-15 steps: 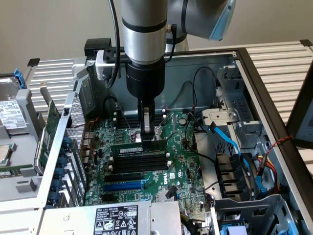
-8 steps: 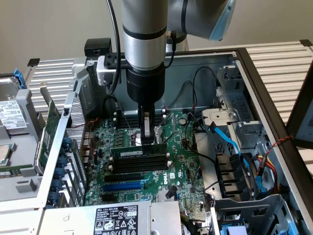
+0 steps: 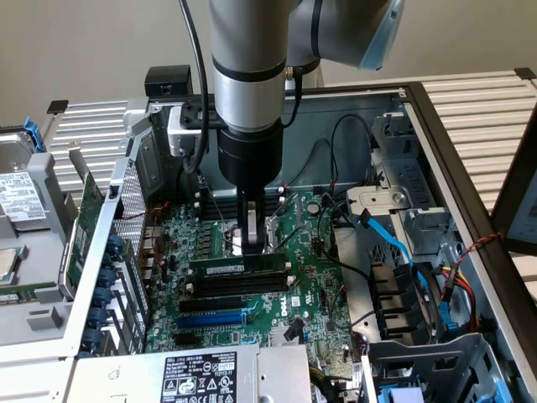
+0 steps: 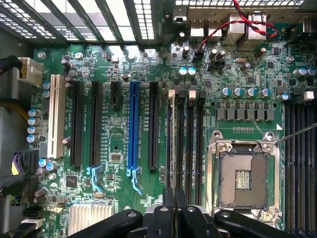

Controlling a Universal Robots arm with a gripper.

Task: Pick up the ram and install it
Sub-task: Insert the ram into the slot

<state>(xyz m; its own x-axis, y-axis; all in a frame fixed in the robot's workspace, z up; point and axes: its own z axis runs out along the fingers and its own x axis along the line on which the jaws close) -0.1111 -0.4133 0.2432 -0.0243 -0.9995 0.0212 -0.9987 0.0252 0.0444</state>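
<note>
One thin green ram (image 3: 239, 266), white-labelled and flat as a ruler, stands on edge in a long black memory slot between white end clips. I judge the insertion largely done, though full seating is unclear. Just above it hangs the gripper (image 3: 252, 243), jaws drawn together; whether they pinch its top edge I cannot tell. Rightward loops a glossy blue cable (image 3: 391, 241).
</note>
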